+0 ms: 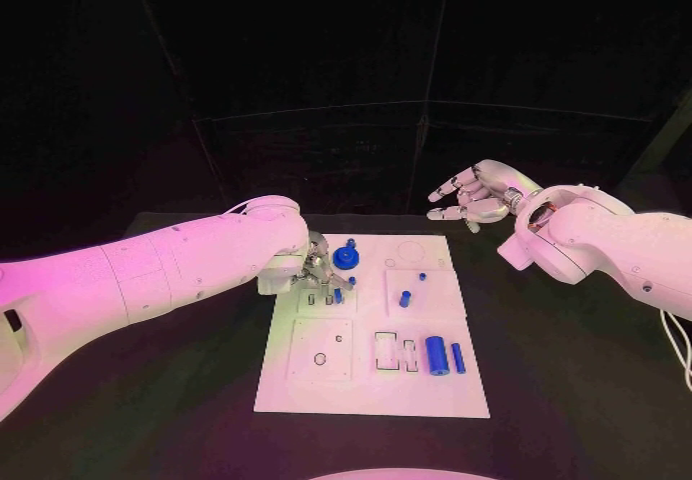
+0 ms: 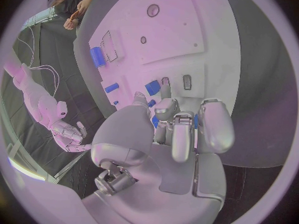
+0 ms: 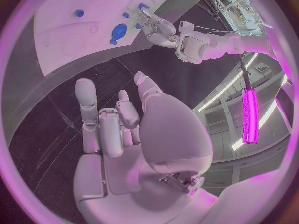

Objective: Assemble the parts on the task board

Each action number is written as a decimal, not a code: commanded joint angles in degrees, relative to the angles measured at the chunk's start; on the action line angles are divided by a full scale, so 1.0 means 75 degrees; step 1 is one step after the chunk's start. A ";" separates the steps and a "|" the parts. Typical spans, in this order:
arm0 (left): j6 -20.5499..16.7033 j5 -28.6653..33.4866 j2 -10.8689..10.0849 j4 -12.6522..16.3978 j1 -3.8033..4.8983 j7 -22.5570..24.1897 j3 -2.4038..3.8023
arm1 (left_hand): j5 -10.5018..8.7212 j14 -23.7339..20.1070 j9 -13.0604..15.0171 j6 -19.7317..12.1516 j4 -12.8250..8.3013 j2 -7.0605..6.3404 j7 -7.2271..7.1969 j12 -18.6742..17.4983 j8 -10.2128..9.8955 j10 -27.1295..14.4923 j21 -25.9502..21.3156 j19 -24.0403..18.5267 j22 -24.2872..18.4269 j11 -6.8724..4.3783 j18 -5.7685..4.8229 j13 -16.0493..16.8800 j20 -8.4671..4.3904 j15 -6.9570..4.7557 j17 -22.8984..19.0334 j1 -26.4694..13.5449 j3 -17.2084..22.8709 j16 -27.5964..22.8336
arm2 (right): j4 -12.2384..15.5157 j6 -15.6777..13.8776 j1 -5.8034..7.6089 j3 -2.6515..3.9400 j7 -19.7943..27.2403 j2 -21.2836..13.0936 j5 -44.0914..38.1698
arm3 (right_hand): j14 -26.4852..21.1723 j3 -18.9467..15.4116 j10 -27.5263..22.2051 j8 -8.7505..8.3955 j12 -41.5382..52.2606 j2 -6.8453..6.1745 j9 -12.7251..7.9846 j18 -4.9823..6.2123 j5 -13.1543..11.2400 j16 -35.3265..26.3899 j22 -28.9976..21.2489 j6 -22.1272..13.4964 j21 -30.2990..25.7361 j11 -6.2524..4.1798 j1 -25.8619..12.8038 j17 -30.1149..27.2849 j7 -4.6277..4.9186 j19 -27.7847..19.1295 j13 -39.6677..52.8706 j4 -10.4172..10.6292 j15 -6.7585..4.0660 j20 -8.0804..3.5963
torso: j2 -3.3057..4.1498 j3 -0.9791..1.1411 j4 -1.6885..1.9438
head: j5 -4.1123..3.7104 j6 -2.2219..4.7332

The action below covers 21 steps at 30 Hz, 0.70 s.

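Assembly looks partly done: on the task board (image 1: 433, 395), mid-desk, some blue parts stand seated while two cylinders (image 1: 444, 354) lie loose near-right. Left hand (image 1: 315, 272) pinches a small blue part (image 2: 155, 121) at the far-left slots; right hand (image 1: 477, 194) hovers far right, fingers spread.

Two smooth white rounded arms, left (image 1: 144, 275) and right (image 1: 620, 245), each ending in a silver robot hand (image 3: 124, 134).

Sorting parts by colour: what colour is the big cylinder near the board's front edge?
Blue; the cylinder shows best in the head view.
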 commanded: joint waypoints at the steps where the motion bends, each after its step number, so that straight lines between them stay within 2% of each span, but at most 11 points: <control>1: 0.0039 -0.0052 0.0023 -0.0014 0.0016 0.0015 -0.0001 | -0.0024 0.0806 0.0017 -0.0062 -0.0013 0.0026 -0.0003 0.0031 0.0043 0.0003 0.0046 0.0017 0.0025 -0.0002 -0.0104 0.0008 -0.0009 -0.0039 0.2011 0.0052 -0.0026 0.0023 | -0.0017 0.0076 0.0018 0.0007 -0.0019 0.0026 -0.0005 | 0.0347 -0.0044 -0.0036 0.0049 -0.0046 0.0035 -0.0010 0.0129 0.0053 -0.0050 -0.0013 -0.0055 -0.0033 0.0001 -0.0011 -0.0006 0.0001 -0.0026 -0.0004 0.0007 -0.0039 -0.0015 | 0.0002 0.0008 0.0000 | -0.0014 -0.0015; 11: 0.0106 -0.0051 0.0108 -0.0113 0.0016 0.0045 -0.0001 | -0.0022 0.0806 0.0067 -0.0087 -0.0062 0.0047 -0.0004 0.0044 0.0085 0.0005 0.0067 0.0017 0.0061 -0.0001 -0.0109 0.0015 -0.0006 -0.0038 0.2011 0.0180 -0.0028 0.0023 | -0.0036 0.0099 0.0018 0.0007 -0.0039 0.0066 -0.0005 | 0.0348 -0.0055 -0.0039 0.0069 -0.0050 0.0057 -0.0012 0.0129 0.0163 -0.0063 -0.0030 -0.0065 -0.0050 -0.0001 0.0008 -0.0020 0.0001 -0.0018 -0.0016 0.0023 -0.0041 -0.0018 | 0.0004 -0.0001 0.0004 | -0.0021 -0.0044; 14: 0.0138 -0.0052 0.0140 -0.0147 0.0015 0.0051 -0.0001 | -0.0021 0.0806 0.0091 -0.0101 -0.0091 0.0069 -0.0004 0.0048 0.0103 0.0004 0.0070 0.0014 0.0067 -0.0001 -0.0108 0.0017 -0.0005 -0.0037 0.2011 0.0252 -0.0015 0.0023 | -0.0036 0.0104 0.0018 0.0007 -0.0045 0.0072 -0.0005 | 0.0350 -0.0056 -0.0042 0.0074 -0.0053 0.0061 -0.0013 0.0130 0.0185 -0.0063 -0.0035 -0.0067 -0.0054 -0.0001 0.0016 -0.0016 0.0001 -0.0017 -0.0022 0.0025 -0.0041 -0.0019 | 0.0002 0.0003 0.0002 | 0.0007 -0.0087; 21: 0.0164 -0.0052 0.0181 -0.0193 0.0013 0.0063 -0.0001 | -0.0021 0.0806 0.0134 -0.0127 -0.0160 0.0104 -0.0001 0.0054 0.0134 0.0000 0.0081 0.0010 0.0087 0.0001 -0.0110 0.0017 -0.0001 -0.0034 0.2011 0.0391 0.0016 0.0023 | -0.0040 0.0100 0.0018 0.0007 -0.0055 0.0064 -0.0006 | 0.0348 -0.0055 -0.0052 0.0078 -0.0067 0.0067 -0.0014 0.0133 0.0214 -0.0072 -0.0057 -0.0073 -0.0067 -0.0002 0.0032 -0.0030 0.0001 -0.0023 -0.0038 0.0023 -0.0043 -0.0020 | 0.0002 0.0006 -0.0009 | 0.0001 -0.0117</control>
